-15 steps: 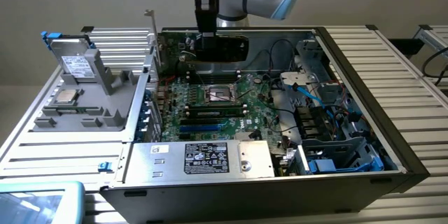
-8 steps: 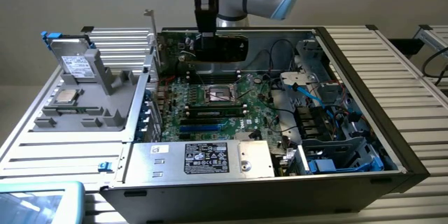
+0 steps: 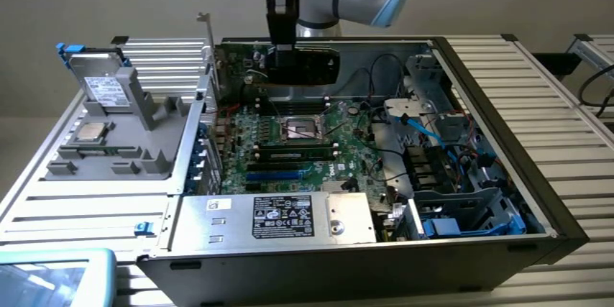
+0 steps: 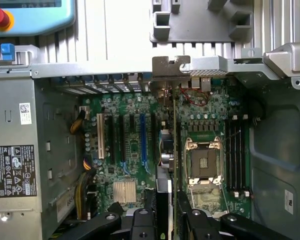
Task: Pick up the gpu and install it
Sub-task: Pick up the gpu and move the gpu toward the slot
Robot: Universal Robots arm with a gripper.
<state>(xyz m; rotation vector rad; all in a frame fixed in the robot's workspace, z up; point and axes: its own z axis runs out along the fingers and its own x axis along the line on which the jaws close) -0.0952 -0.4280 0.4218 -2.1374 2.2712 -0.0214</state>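
Observation:
I hold the gpu (image 3: 305, 66) above the open computer case (image 3: 537, 199), over the far end of the green motherboard (image 3: 287, 170). Its black cooler faces the exterior camera and its long silver bracket (image 3: 206, 41) stands up past the case wall on the exterior view's left. My gripper (image 3: 284, 47) comes down from above and is shut on the card's top edge. In the wrist view the gpu (image 4: 173, 150) appears edge-on between my black fingers (image 4: 140, 222), my gripper (image 4: 166, 217) shut on it. The bracket (image 4: 190, 66) lies near the case's rear wall, with the expansion slots (image 4: 125, 137) beside the card.
A power supply box (image 3: 287, 217) fills the near end of the case. The CPU socket (image 3: 299, 129) and a memory stick (image 3: 298, 152) sit mid-board. A grey fixture (image 3: 115, 127) outside the case holds a silver drive (image 3: 103, 90). A blue teach pendant (image 3: 53, 278) lies at the near corner.

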